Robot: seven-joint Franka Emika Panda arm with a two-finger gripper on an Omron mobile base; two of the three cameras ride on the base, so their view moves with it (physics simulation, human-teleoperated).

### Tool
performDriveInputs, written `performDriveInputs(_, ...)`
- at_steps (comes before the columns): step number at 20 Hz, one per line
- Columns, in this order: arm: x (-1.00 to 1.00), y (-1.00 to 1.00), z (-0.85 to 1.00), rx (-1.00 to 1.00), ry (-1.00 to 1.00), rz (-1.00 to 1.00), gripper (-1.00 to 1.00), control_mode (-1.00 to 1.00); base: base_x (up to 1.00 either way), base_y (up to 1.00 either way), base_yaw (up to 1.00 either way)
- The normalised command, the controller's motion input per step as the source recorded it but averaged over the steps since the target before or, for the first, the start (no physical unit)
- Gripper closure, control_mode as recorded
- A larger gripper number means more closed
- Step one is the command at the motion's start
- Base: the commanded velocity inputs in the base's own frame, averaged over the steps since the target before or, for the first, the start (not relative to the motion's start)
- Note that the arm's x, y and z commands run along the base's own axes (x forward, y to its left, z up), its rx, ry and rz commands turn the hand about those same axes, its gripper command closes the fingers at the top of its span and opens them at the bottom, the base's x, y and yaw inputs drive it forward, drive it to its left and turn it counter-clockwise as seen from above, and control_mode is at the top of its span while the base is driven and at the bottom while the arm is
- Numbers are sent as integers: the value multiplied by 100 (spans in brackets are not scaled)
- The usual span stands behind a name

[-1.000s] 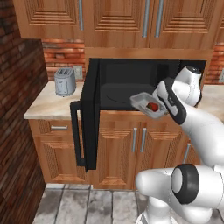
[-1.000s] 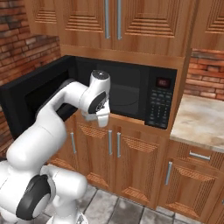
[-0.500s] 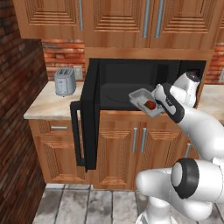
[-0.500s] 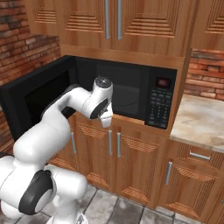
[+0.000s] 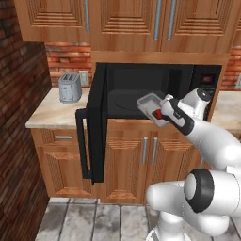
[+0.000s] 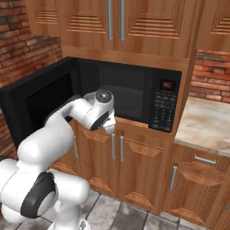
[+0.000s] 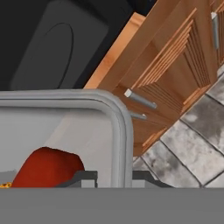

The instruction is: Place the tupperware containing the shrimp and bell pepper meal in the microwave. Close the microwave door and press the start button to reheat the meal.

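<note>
The black microwave point(image 5: 141, 89) point(image 6: 130, 90) stands open, and its door point(image 5: 98, 127) point(image 6: 36, 103) is swung out to the left with the bar handle point(image 5: 82, 143) facing outward. My gripper point(image 5: 165, 116) point(image 7: 114, 178) is shut on the rim of the tupperware point(image 5: 149, 105) point(image 7: 119, 131) and holds it tilted in front of the cavity's lower right part. Inside the tray lie the red bell pepper point(image 5: 158, 114) point(image 7: 47, 168) and a bit of orange shrimp point(image 7: 4, 185). In the hand view the cavity floor with its turntable point(image 7: 43, 48) lies just beyond the tray.
The keypad strip with a red display point(image 5: 207, 87) point(image 6: 162, 108) is on the microwave's right side. A silver toaster point(image 5: 69, 88) stands on the counter point(image 5: 52, 113) to the left. Wooden cabinets point(image 5: 136, 155) point(image 7: 175, 74) run below and above, and another counter point(image 6: 206, 123) is at the right.
The arm has carried the tupperware a little to the left and closer to the microwave opening. The door has not moved.
</note>
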Motion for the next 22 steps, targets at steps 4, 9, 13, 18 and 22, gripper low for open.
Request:
performDriveInputs(4, 51, 0, 0, 0, 2, 0, 100, -100, 0, 0, 0)
performDriveInputs(9, 45, 0, 0, 0, 0, 0, 100, -100, 0, 0, 0)
performDriveInputs(13, 39, 0, 0, 0, 0, 0, 100, -100, 0, 0, 0)
performDriveInputs(18, 37, 0, 0, 0, 0, 0, 100, -100, 0, 0, 0)
performDriveInputs(22, 41, 0, 0, 0, 0, 0, 100, -100, 0, 0, 0)
